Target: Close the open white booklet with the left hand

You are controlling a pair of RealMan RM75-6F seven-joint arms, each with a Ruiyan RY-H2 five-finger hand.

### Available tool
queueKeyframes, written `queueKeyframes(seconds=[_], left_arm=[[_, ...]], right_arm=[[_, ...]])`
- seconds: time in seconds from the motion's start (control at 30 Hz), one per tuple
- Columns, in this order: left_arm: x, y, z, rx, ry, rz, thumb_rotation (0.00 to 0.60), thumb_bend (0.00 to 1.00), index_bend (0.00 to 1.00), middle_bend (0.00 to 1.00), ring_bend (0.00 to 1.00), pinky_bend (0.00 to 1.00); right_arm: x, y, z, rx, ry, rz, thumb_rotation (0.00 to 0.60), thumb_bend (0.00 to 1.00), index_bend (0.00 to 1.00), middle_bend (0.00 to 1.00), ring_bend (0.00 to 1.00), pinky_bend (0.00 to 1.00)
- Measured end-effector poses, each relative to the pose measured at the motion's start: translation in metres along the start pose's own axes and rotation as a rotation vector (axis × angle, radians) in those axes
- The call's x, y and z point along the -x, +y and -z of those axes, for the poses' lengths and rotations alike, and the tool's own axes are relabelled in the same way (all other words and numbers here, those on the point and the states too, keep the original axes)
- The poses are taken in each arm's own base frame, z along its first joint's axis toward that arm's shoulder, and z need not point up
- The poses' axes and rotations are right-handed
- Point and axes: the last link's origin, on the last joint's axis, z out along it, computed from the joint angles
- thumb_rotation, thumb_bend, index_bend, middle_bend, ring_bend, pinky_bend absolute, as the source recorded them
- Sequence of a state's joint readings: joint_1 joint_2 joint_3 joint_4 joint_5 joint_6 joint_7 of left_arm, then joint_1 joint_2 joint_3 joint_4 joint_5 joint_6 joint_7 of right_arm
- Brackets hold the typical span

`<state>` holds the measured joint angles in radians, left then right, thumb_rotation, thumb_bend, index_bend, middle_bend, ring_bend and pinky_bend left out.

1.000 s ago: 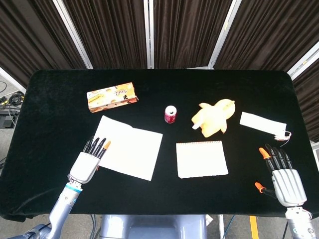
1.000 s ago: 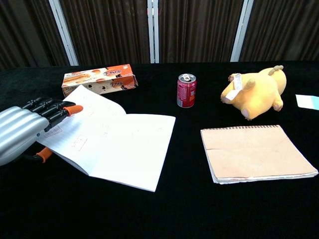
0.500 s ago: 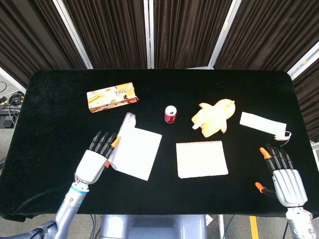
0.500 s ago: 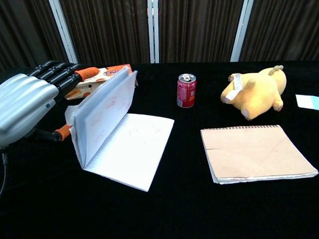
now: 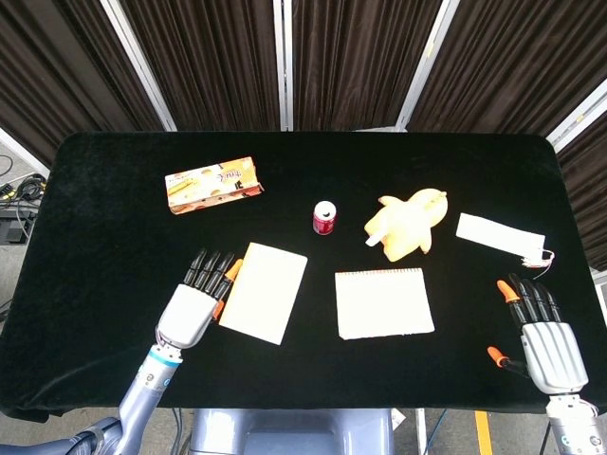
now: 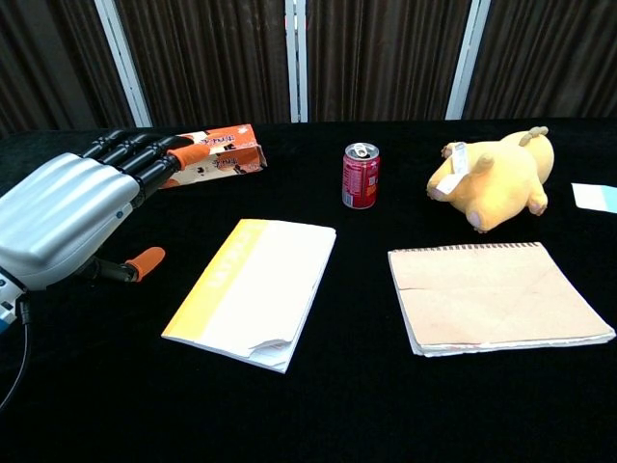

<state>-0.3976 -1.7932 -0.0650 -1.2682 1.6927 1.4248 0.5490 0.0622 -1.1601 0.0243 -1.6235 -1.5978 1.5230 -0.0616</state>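
Observation:
The white booklet lies shut and flat on the black table, its cover white with a yellow band along the spine side. My left hand hovers just left of it, fingers straight and apart, holding nothing; its orange fingertips sit near the booklet's left edge. Whether they touch it I cannot tell. My right hand hovers open at the table's front right, far from the booklet, and shows only in the head view.
A spiral notepad lies right of the booklet. Behind it stand a red can and a yellow plush toy. An orange snack box sits back left, a white card far right.
The booklet's left page swung up and over to the right, and the booklet now lies shut. My left hand followed it rightward and has come off the page. The right hand stayed still.

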Motion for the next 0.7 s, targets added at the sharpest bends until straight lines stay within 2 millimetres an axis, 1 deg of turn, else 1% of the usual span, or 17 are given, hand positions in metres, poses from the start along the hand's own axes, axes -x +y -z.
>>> queueKeyframes(seconds=[0.2, 0.3, 0.5, 0.57, 0.7], left_arm=[[-0.003, -0.021, 0.016, -0.049, -0.016, -0.011, 0.6, 0.28, 0.0, 0.0, 0.0, 0.0], [-0.009, -0.037, 0.031, -0.102, -0.028, -0.006, 0.6, 0.25, 0.0, 0.0, 0.0, 0.0], [-0.028, -0.074, 0.075, -0.266, -0.048, 0.048, 0.6, 0.14, 0.0, 0.0, 0.0, 0.0], [-0.033, -0.084, 0.089, -0.32, -0.051, 0.072, 0.6, 0.13, 0.0, 0.0, 0.0, 0.0], [-0.037, -0.094, 0.111, -0.397, -0.064, 0.134, 0.6, 0.13, 0.0, 0.0, 0.0, 0.0]], right_arm=[[0.0, 0.0, 0.0, 0.0, 0.003, 0.007, 0.6, 0.01, 0.0, 0.0, 0.0, 0.0], [0.001, 0.0, 0.0, 0.002, 0.001, 0.015, 0.6, 0.01, 0.0, 0.0, 0.0, 0.0], [0.001, -0.002, 0.0, -0.009, 0.011, 0.03, 0.6, 0.01, 0.0, 0.0, 0.0, 0.0], [0.001, -0.002, -0.001, -0.011, 0.017, 0.034, 0.6, 0.01, 0.0, 0.0, 0.0, 0.0], [-0.002, -0.002, -0.002, -0.01, 0.036, 0.031, 0.6, 0.01, 0.0, 0.0, 0.0, 0.0]])
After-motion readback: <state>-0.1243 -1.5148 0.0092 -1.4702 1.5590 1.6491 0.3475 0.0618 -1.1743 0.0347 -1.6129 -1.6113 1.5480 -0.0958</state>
